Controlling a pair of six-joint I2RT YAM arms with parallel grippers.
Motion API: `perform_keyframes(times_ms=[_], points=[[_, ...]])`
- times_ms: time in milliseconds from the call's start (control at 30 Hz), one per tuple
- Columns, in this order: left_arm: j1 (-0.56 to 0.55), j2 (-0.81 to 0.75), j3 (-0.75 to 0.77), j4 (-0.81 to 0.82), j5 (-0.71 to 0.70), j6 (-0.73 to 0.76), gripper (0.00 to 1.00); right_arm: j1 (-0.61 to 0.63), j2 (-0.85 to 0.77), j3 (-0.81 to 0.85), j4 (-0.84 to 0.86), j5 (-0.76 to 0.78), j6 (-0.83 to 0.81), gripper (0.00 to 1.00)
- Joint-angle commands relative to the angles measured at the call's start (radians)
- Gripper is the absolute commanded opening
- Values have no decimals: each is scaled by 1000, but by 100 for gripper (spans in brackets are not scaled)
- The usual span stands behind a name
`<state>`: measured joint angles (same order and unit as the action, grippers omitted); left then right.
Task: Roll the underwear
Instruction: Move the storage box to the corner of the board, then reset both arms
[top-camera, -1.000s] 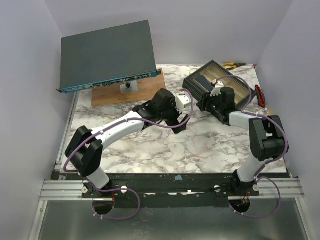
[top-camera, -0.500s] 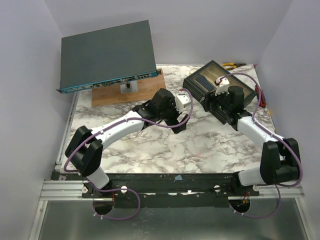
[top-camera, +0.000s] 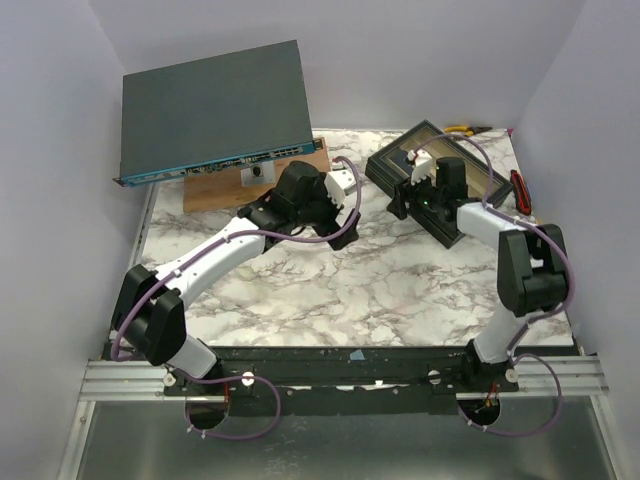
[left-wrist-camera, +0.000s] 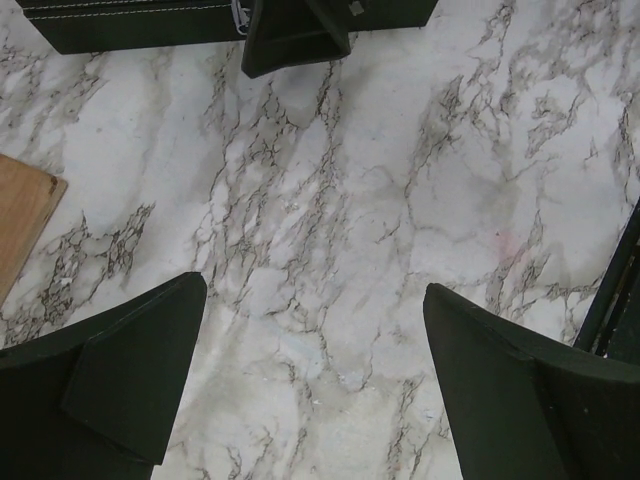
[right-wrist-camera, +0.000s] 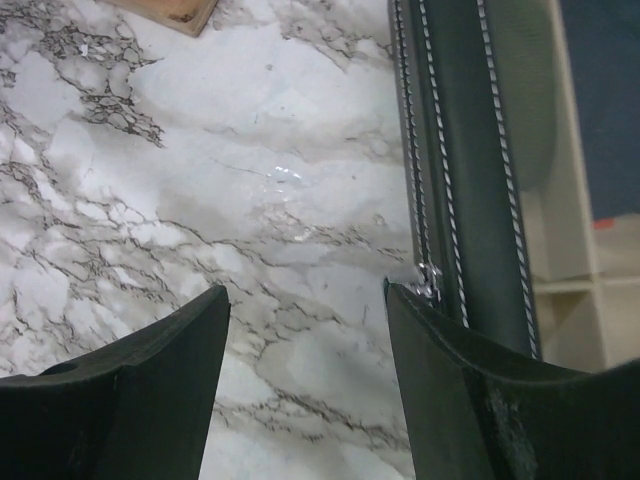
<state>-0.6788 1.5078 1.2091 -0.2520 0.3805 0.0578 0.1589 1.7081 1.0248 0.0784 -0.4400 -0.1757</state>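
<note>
Far to the left of the black stitched box (right-wrist-camera: 455, 150), seen from overhead, a flat dark grey network switch (top-camera: 215, 105) rests with its front edge on a wooden board (top-camera: 255, 180). Both sit at the back of the marble table (top-camera: 400, 290). Nearer the box, but well apart from it, the left gripper (left-wrist-camera: 312, 290) hangs over bare marble. Its jaws are spread wide with nothing between them, and a corner of the board shows at the left edge of its wrist view. The box's near wall runs along the top of that same view. The right gripper (right-wrist-camera: 305, 292) is at the box's left wall, also released and holding nothing. One finger is over marble and the other is in front of the white-stitched wall; whether it touches the wall cannot be told. Inside the box, pale dividers separate the compartments, and something dark blue (right-wrist-camera: 605, 100) fills the compartment nearest the right gripper. The underwear cannot be made out in any view. The only candidate is a dull dark shape just inside the box's stitched wall, and it is too unclear to name. Beyond the box's right side, a red-handled tool (top-camera: 519, 188) lies on the marble, and a yellow-handled tool (top-camera: 460, 129) lies behind the box.
</note>
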Motion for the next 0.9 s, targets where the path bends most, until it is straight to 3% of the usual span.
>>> perform_keyframes(times_ms=[0,367,700,867], points=[[17,-54,-22,-10,39,19,99,7,126,103,-52,-100,46,67],[25,-63,-37,3,50,11,99,8,219,160,-126,70,70,64],[47,-103,-37,-9,36,36,99,7,23,142,-251,-121,-33,69],[97,-170,-52,-27,-1,75,99,5,-168,75,-269,-26,-51,77]])
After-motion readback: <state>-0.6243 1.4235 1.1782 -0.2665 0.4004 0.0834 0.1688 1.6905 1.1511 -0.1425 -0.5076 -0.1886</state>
